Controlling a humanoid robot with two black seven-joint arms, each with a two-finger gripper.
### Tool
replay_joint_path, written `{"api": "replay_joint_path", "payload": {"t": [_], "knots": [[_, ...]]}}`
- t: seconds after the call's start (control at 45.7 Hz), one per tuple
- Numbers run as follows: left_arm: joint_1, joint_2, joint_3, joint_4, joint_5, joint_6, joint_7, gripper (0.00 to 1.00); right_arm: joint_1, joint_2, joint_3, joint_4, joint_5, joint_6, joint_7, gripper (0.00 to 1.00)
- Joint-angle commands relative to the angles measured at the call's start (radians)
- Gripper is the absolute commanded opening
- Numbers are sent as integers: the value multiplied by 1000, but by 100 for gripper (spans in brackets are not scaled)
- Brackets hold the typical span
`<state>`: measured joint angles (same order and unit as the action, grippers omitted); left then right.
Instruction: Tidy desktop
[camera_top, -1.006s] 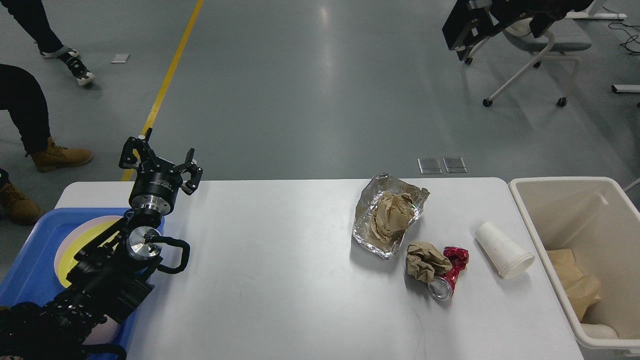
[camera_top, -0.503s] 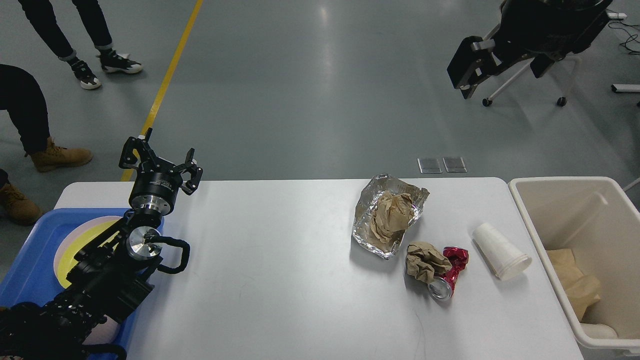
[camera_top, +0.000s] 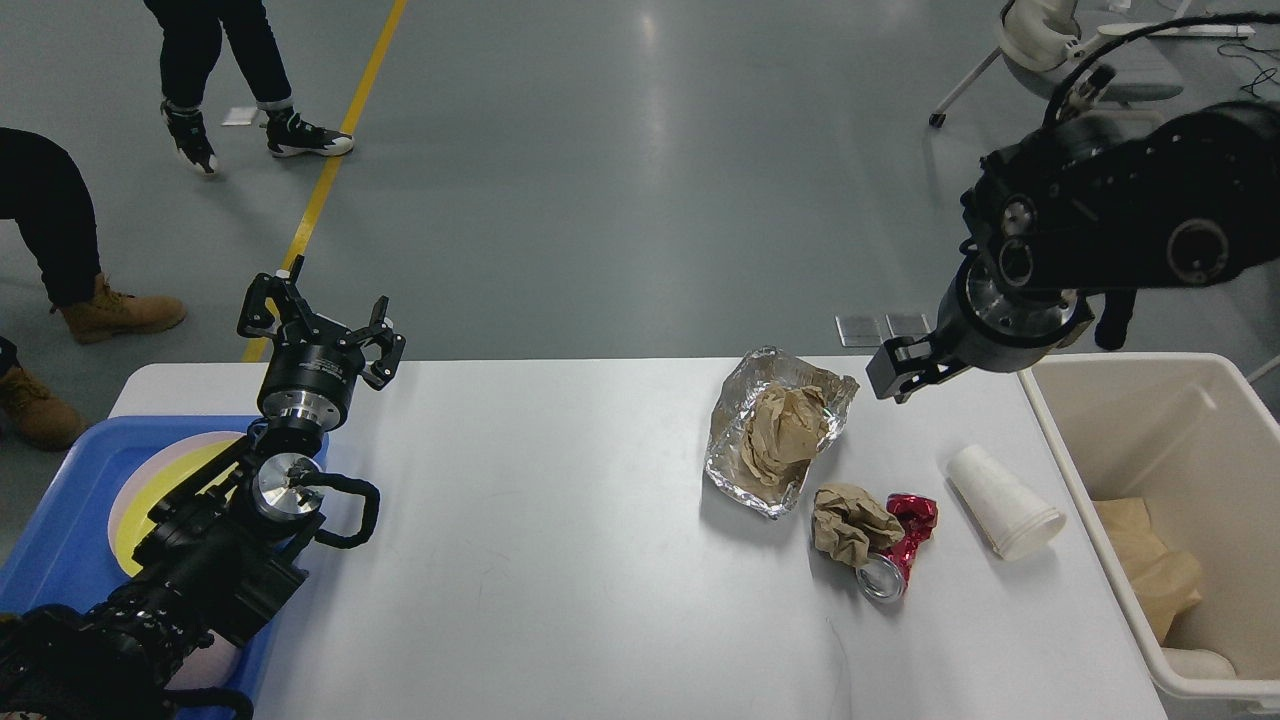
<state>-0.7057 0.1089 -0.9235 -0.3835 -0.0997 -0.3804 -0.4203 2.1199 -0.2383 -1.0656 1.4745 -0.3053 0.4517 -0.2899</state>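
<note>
Cup (camera_top: 1004, 500) is lying just below-right of the right gripper (camera_top: 897, 378) — rim facing the bin (camera_top: 1060, 420); its grip I cannot tell. Left gripper (camera_top: 318, 320), splayed wide, is far off.

The desktop (camera_top: 560, 520) — white, smooth, round-cornered — lies flat

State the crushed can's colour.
Red, with a silver top; the can shows best in the head view.

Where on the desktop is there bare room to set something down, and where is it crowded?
The desktop lies bare between the left gripper and the foil wrapper. It is crowded on the right: foil, paper ball, crushed can and paper cup cluster near the bin.
</note>
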Motion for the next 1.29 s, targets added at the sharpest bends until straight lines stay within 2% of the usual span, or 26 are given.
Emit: {"api": "replay_joint_path", "payload": {"t": [0.0,0.087,0.197,0.394,0.7,0.941,1.269], "knots": [[0,0,0,0,0,0,0,96,-90,10,1,-19,-23,-65,-2,100],[0,0,0,0,0,0,0,96,-202,25,3,-68,-90,-114,-3,100],[0,0,0,0,0,0,0,96,-360,56,6,-207,-146,-143,-6,100],[0,0,0,0,0,0,0,96,-586,66,1,-445,-187,-143,-6,100],[0,0,0,0,0,0,0,96,-814,62,1,-710,-258,-146,-5,100],[-1,0,0,0,0,1,0,96,-905,57,1,-760,-298,-160,-5,100],[0,0,0,0,0,0,0,96,-926,63,9,-763,-298,-163,-3,100]]}}
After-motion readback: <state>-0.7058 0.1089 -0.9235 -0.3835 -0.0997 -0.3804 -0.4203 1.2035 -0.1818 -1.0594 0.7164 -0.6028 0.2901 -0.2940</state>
